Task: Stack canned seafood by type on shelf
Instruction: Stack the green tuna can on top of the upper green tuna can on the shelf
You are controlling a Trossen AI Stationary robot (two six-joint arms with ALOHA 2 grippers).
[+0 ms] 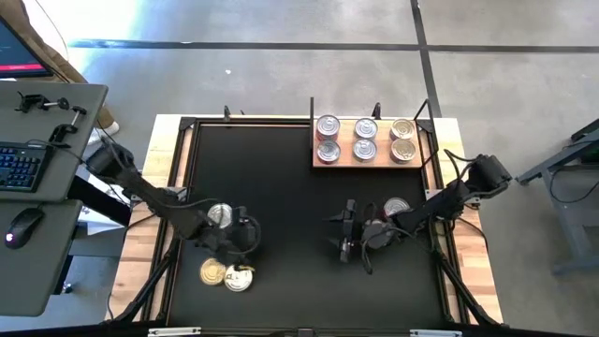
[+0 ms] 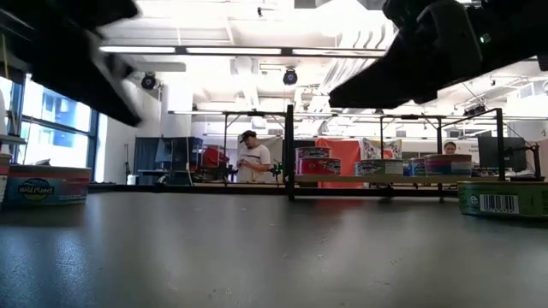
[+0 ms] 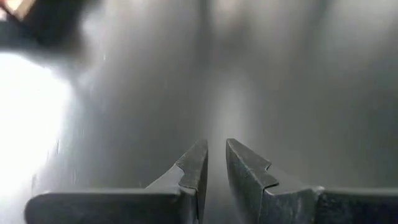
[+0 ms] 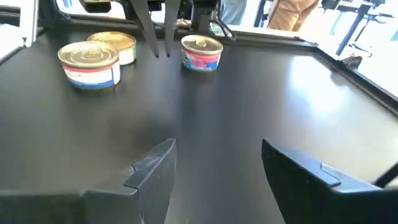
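At far left a desk (image 1: 42, 178) holds a keyboard (image 1: 21, 167); on the black mat (image 1: 281, 187) the left gripper (image 1: 251, 231) hangs nearly clenched by three tins (image 1: 227, 273) lower left, the right gripper (image 1: 343, 232) spread empty mid-frame, six tins on the shelf (image 1: 370, 157) upper right

Occlusions and blur

Left arm (image 1: 164, 208) is partly covering a silver tin (image 1: 219, 215); shelf (image 2: 377, 180) labels are reading too small; arms are blurring in the low view.
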